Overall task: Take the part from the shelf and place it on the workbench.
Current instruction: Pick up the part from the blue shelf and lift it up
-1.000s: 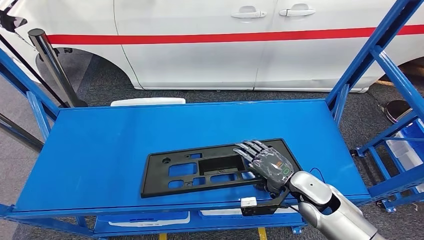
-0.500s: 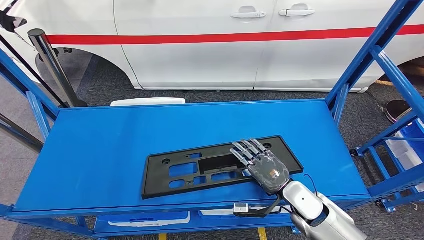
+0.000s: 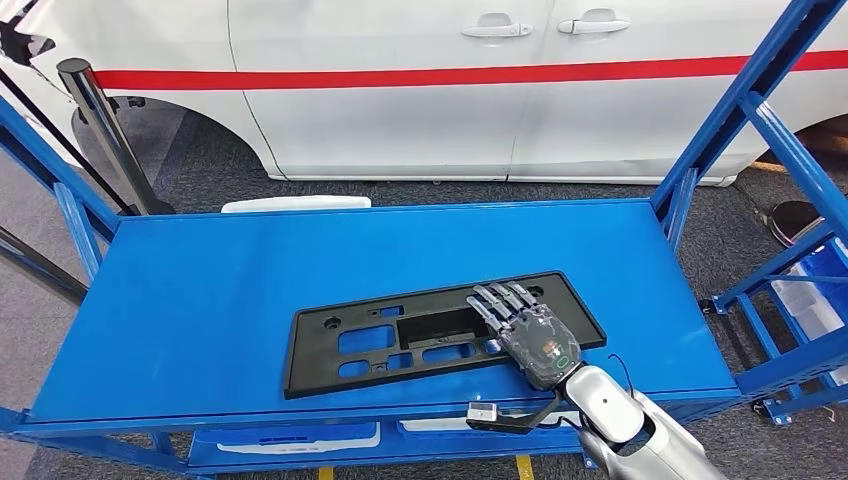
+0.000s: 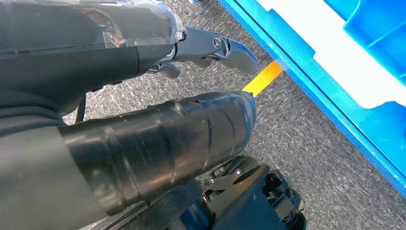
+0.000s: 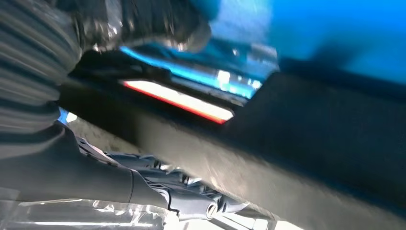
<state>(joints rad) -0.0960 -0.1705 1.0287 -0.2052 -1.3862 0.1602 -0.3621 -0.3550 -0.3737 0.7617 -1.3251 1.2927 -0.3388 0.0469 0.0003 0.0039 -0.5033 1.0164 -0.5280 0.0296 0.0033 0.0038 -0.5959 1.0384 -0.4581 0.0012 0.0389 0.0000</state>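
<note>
The part [image 3: 440, 332], a flat black panel with rectangular cut-outs, is seen lying on the blue shelf [image 3: 220, 290] in the lower middle of the head view, its long side running from lower left to upper right. At its right end the right hand [image 3: 527, 328] is laid palm-down on the panel, fingers stretched forward and slightly apart over the cut-outs; nothing is seen to be clasped. Whether the thumb is hooked under the near edge cannot be told, since the right wrist view is blurred and only the dark edge of the panel close before the hand can be made out.

For the step in hand, taken to be the securing of a grip, the thumb would best be brought under the near edge and the fingers pressed down into or beside a cut-out, so that the thin, wide panel is pinched rather than pushed. As the hold is far off centre, the left end may be expected to sag or drag when raised; a slow lift is advised.

The left hand [image 4: 210, 45] is seen in the left wrist view hanging over the grey floor, holding nothing; how its fingers lie cannot be told.

Compared with the frame a second earlier, the right hand has been drawn slightly left and nearer, and the wrist lowered; the panel has stayed in place.
</note>
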